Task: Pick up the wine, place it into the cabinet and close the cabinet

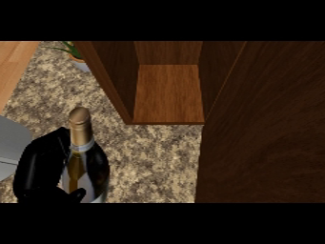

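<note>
L robot hand [42, 167] clamped round upright wine bottle [87, 155], speckled counter [157, 152], open cabinet [168, 95] beyond

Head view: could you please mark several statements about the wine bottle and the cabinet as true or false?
1. The left hand is curled round the wine bottle. True.
2. The cabinet is closed. False: it is open, and its bare shelf shows.
3. The wine bottle already stands inside the cabinet. False: it is outside, over the counter, nearer the view's lower left.
4. A potted plant shows just left of the cabinet. True.
5. The right hand holds the bottle's neck. False: no right hand is in view.
</note>
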